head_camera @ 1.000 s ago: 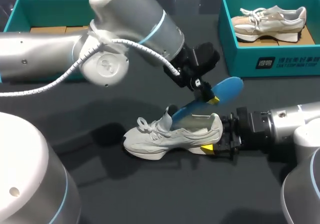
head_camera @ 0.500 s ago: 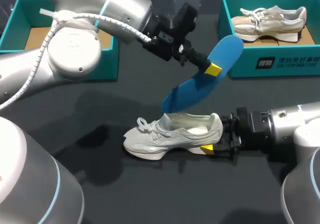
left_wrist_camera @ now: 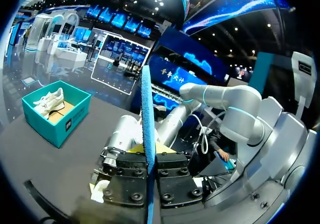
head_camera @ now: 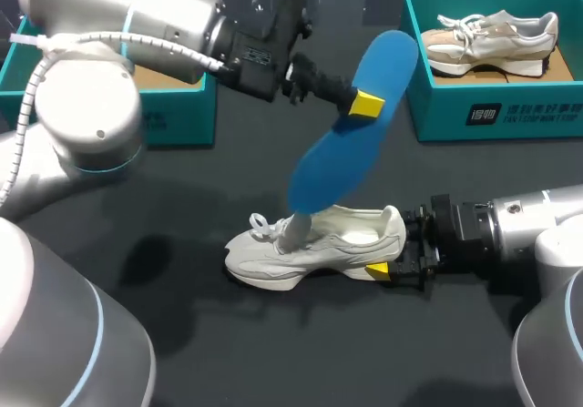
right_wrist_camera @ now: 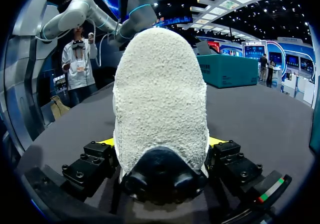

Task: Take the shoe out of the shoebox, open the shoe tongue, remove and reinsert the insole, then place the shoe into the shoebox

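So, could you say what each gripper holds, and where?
Left gripper: blue insole, toward its raised end. Right gripper: white shoe, by its heel.

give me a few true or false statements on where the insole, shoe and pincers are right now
1. The left pincer grips the blue insole. True.
2. The white shoe sits inside a shoebox. False: it stands on the table.
3. The right pincer is open, clear of the shoe. False: it is shut on the shoe's heel.
4. The teal shoebox at the right holds another shoe. True.
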{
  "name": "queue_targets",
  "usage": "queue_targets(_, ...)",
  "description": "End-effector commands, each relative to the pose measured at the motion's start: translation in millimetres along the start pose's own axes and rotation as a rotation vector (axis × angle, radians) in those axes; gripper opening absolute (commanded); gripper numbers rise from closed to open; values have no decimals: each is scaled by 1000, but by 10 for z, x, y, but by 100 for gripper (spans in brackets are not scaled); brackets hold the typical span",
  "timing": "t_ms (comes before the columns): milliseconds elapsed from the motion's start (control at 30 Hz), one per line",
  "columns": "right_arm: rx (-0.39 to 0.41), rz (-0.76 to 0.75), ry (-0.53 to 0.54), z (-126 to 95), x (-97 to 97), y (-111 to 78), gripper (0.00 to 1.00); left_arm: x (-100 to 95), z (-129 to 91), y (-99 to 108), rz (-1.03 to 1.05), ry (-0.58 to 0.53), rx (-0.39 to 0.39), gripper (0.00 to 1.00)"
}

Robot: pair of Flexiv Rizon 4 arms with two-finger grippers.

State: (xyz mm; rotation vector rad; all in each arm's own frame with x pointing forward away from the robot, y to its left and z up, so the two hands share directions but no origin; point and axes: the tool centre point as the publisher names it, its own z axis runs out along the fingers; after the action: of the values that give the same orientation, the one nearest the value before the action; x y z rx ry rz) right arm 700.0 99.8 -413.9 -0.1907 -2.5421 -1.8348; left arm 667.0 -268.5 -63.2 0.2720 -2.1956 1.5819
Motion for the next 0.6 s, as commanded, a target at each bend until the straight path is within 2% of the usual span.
queue_targets(33,4,1,0,-4,11,12,0,452,-357,25,-27,95,257,0)
queue_targets(333,4,1,0,-4,11,12,0,452,-357,25,-27,95,257,0)
queue_targets(367,4,1,0,-4,11,12,0,461,-353,68,-42,66,273,0)
queue_targets(433,4,1,0,-4,11,12,0,522,-373,124,-52,57,294,0)
queue_targets(600,4,1,0,-4,11,12,0,631,-370,169,-67,13,292,0)
